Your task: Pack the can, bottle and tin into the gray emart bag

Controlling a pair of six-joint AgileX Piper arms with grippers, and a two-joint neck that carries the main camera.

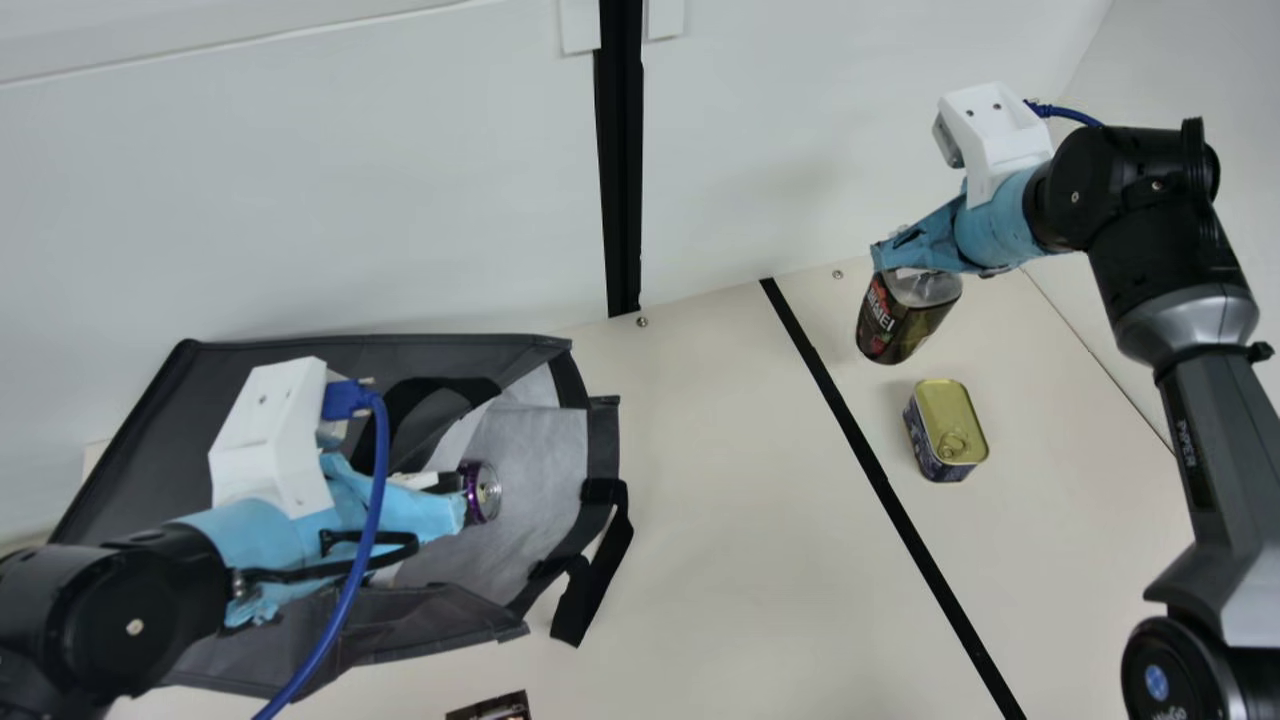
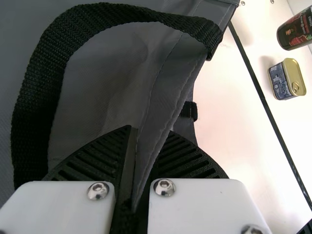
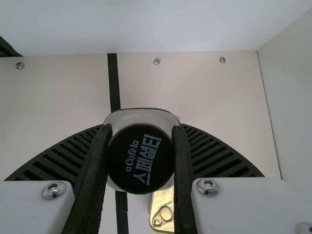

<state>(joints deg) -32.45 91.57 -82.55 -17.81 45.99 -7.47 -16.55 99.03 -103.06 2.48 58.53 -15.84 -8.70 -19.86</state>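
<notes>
Bottle, clear plastic with dark wrap label and black cap point(image 1: 905, 318): upper end is between the fingers of the right gripper point(image 3: 142, 127), tilted a bit in the main view. The base is off the bench point(image 1: 700, 460). Looks like the heavy one if full; smooth, could swing or slip. Keep the hold under the cap, squeeze moderate.

Left gripper point(image 2: 146, 134) is pinched on the edge of the gray fabric bag with black straps point(image 1: 515, 440). Fabric is limp, will fold or drag; keep that edge held as the bottle goes in. Purple can with silver lid point(image 1: 484, 492) lies in the mouth, near the left fingertips. Thin wall, probably dents easily; don't ram it with the bottle.

Gold-topped rectangular tin point(image 1: 945, 430) sits upright, near the bottle. Stiff; take it across the long sides, watch the ring pull.

Edges: white back wall point(image 1: 800, 150) is close behind the bottle, side wall to the right. Open run from bottle to mouth, over the black strip point(image 1: 870, 460). Clear the tin, then the loose strap by the opening.
</notes>
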